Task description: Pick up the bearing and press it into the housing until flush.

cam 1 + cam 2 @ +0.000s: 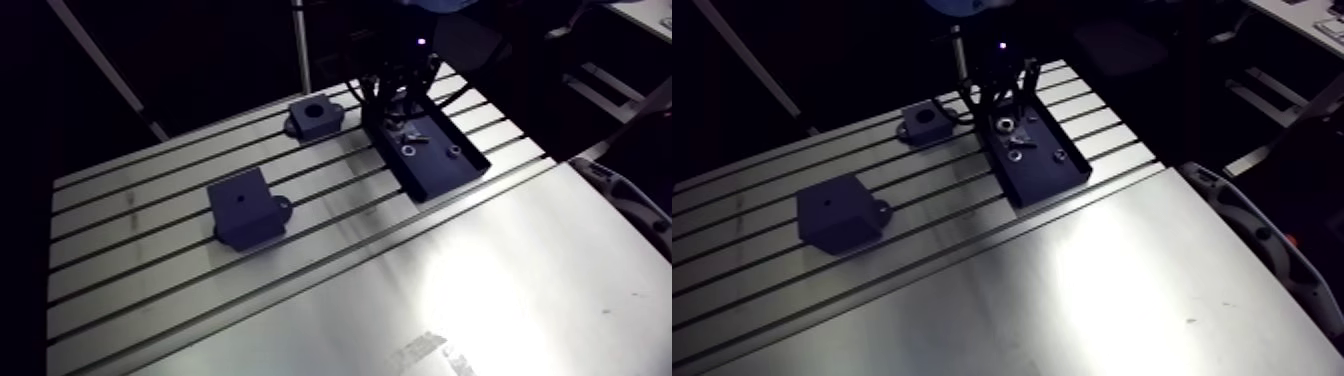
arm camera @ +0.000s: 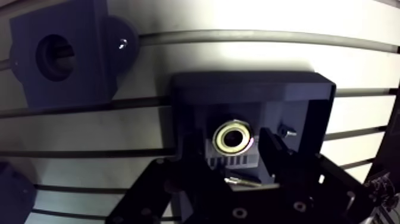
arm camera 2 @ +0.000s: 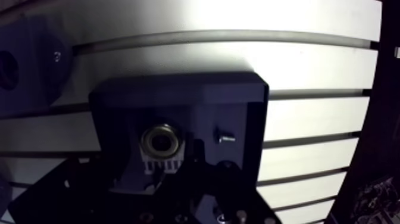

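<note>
The gripper stood moderately open, fingers flanking the bearing without clamping it. The bearing lay flat in the black tray, bore up, axis vertical. In the arm view the housing sat at ten o'clock from the tray.

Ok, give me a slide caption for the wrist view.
Open gripper frames the bearing in the black tray; housing sits beside it.

arm view overlooks the table from afar; wrist view sits close above the shared tray.
</note>
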